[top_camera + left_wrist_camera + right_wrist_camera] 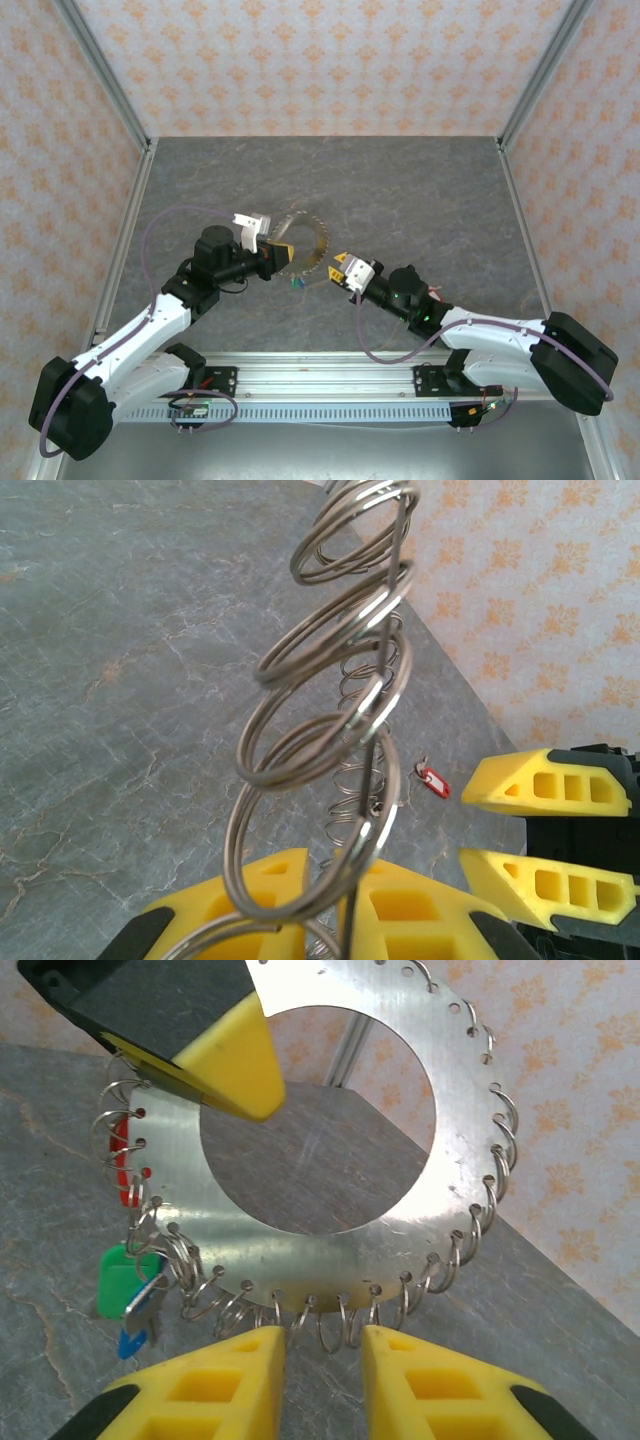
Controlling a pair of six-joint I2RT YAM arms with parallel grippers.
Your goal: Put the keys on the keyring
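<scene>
Left gripper (325,880) clamps the keyring (300,1260); right gripper (322,1345) half-open, empty, at its bottom rim: hold it rigid, approach square.

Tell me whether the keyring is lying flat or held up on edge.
Held up, roughly on edge. The left gripper pinches the keyring by its rim, and the right wrist view shows the table through its hole.

L arm (140,335) & R arm (490,335): white shells, black joints, black base blocks. Purple cable (185,209) trails back from each wrist. L gripper (283,252), R gripper (340,267): white bracket behind, yellow wedge fingers (225,1390) w/ rectangular pockets, black backing.
</scene>
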